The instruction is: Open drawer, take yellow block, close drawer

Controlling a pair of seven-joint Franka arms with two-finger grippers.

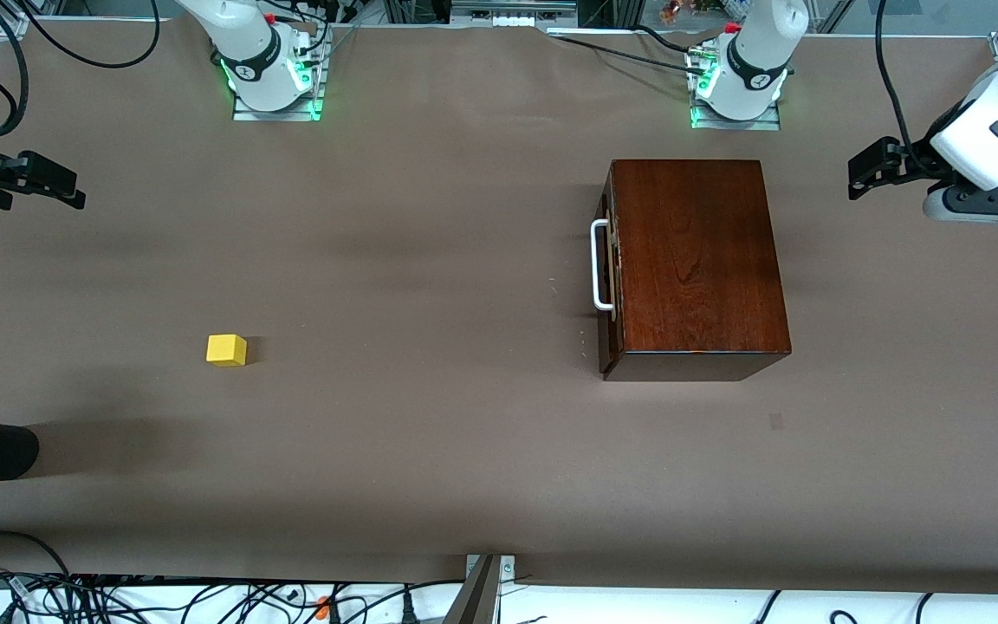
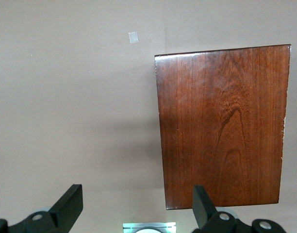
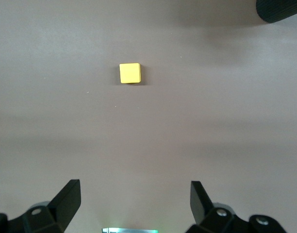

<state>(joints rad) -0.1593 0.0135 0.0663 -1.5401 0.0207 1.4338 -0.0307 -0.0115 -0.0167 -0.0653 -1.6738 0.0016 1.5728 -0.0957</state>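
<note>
Bare table point(image 1: 430, 260) rings the yellow block point(image 1: 227, 350) (wooden box point(image 1: 694, 260) well apart).

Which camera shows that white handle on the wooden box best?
The front view: the white U-shaped handle shows whole, on the wooden box's side facing the right arm's end. The left wrist view shows only the box's top, no handle. The right wrist view misses the box entirely.

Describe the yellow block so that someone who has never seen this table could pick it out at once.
Start from the brown table and find the dark reddish-brown wooden box toward the left arm's end. The yellow block sits alone on the bare surface toward the right arm's end, slightly nearer the front camera than the box's handle. It is the only bright yellow thing, a small plain cube far smaller than the box.
</note>
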